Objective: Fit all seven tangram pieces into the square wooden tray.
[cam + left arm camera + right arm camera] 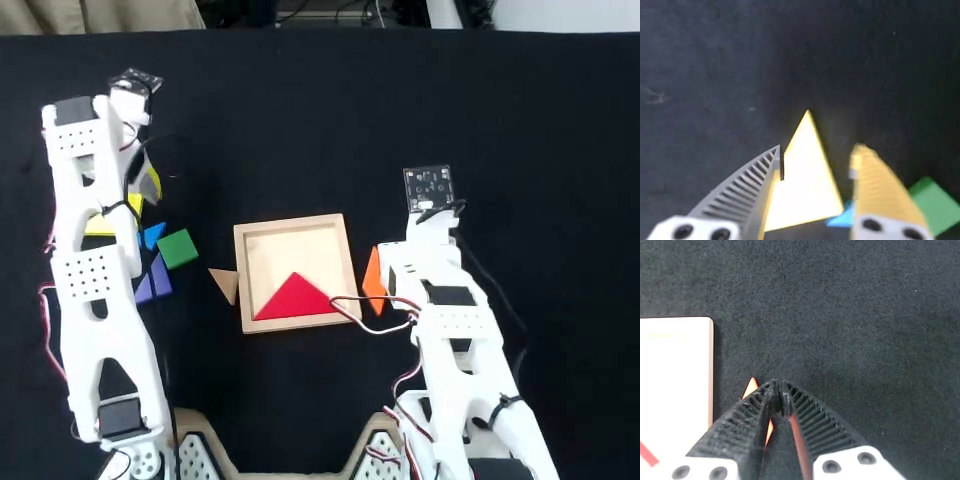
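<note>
Yellow triangle [802,185] sits between the spread jaws of my left gripper [818,148], set for pickup; right gripper [778,390], pinched together, hangs at three o'clock of the tray [240,280].

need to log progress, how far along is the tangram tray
Done: one piece, the red triangle, lies in the tray. In hand: the right gripper is shut and empty by the orange piece beside the tray; the left gripper is open around the yellow triangle. Left: those two plus the tan triangle, green square, blue piece and purple piece.
</note>
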Controlling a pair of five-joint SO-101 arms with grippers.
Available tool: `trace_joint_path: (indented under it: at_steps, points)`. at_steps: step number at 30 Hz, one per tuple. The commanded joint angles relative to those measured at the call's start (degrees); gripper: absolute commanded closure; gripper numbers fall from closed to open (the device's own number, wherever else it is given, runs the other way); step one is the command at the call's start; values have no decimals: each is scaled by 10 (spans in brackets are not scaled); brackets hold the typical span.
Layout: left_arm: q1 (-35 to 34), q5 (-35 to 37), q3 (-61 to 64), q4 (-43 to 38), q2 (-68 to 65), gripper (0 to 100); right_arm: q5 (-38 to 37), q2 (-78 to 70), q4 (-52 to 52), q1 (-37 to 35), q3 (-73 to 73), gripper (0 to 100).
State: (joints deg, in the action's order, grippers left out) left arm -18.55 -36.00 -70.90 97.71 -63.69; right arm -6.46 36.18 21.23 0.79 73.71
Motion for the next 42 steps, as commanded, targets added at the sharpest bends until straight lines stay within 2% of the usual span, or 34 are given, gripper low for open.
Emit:
trace_joint_path:
  at_steps: [1,3,7,12,18,26,31,39,42]
  points:
    - [-38,-76,-121,33,16,698,0,11,-12,-10,-7,984]
    - [-52,-120,-146,33,16,698,0,11,-12,-10,-7,984]
    - [-73,-189,-116,33,16,698,0,11,-12,-10,-7,984]
    - [-68,-200,-48,33,16,698,0,11,-12,-10,-7,984]
    - [-60,-267,22,33,16,698,0,11,-12,-10,-7,984]
    - [-43,-262,30,32,10,700,0,11,-12,-10,-7,984]
    - [-30,-223,30,32,10,708,0,11,-12,-10,-8,984]
    - [-62,-218,40,30,-18,712,0,11,-12,-10,-8,984]
    - [-80,-195,39,30,-23,712,0,11,-12,-10,-8,984]
